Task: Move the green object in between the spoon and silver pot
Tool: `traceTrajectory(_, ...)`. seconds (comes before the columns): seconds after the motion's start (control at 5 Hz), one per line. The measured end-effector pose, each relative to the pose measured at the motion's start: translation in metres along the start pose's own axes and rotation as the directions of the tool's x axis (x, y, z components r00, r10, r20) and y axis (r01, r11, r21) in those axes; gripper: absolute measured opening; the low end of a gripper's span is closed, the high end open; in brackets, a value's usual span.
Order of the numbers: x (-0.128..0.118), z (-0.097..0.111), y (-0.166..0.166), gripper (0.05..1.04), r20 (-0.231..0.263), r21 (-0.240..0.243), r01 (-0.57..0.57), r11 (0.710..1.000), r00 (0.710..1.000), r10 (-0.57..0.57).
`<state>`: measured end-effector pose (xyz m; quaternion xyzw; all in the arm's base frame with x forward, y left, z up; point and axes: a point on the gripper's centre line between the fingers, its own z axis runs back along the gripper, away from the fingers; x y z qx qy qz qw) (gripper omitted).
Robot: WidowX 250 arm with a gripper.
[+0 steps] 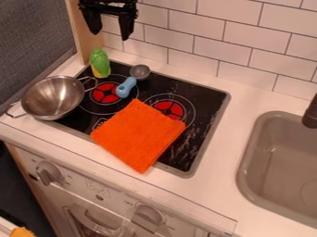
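Note:
At the top left, in front of the tiled wall, hangs my gripper (110,33), its two fingers spread apart with nothing between them. Below it, at the stove's back left corner, is the green object (99,61), which has a yellow lower end. The silver pot (53,97) sits over the stove's left edge, in front and to the left of the green object. To the right lies the spoon (126,87), with a blue handle and grey bowl, beside the left red burner ring.
An orange cloth (139,134) covers the front middle of the black stove top (201,115). The grey sink (282,162) is at the right, with a dark faucet (311,112) at its edge. White tiles (223,37) rise behind the counter, and a grey panel stands at the left.

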<state>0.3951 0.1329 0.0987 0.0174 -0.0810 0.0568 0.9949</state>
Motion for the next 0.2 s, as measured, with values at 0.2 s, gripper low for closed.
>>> traceTrajectory(0.2,0.0000,-0.0006,-0.0006,1.001,-0.001,-0.001,0.005,1.000,1.000,-0.005)
